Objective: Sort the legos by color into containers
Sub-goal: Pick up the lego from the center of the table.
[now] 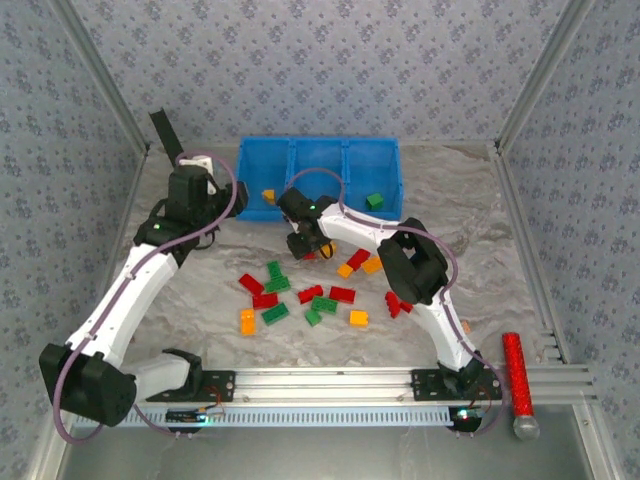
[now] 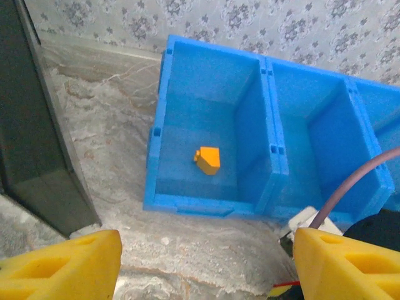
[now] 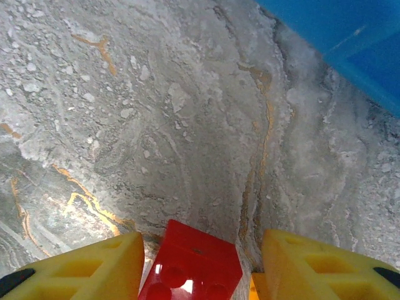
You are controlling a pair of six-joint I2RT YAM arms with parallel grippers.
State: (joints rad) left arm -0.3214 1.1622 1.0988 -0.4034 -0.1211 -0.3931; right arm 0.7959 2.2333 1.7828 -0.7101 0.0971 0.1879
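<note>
The blue three-compartment bin (image 1: 318, 150) stands at the back of the table. An orange brick (image 2: 208, 160) lies in its left compartment and a green brick (image 1: 374, 201) in its right one. Several red, green and orange legos (image 1: 300, 296) are scattered on the table in front of it. My left gripper (image 2: 206, 265) hangs open and empty just before the bin's left compartment (image 2: 206, 119). My right gripper (image 3: 200, 269) is low over the table in front of the bin, open, with a red brick (image 3: 190, 265) between its fingers and a gap on the right side.
A red glittery cylinder (image 1: 518, 372) lies at the front right by the aluminium rail (image 1: 330, 380). A dark upright panel (image 2: 37, 125) stands left of the bin. An orange brick's corner (image 3: 254, 291) lies beside the red one. Walls enclose the table.
</note>
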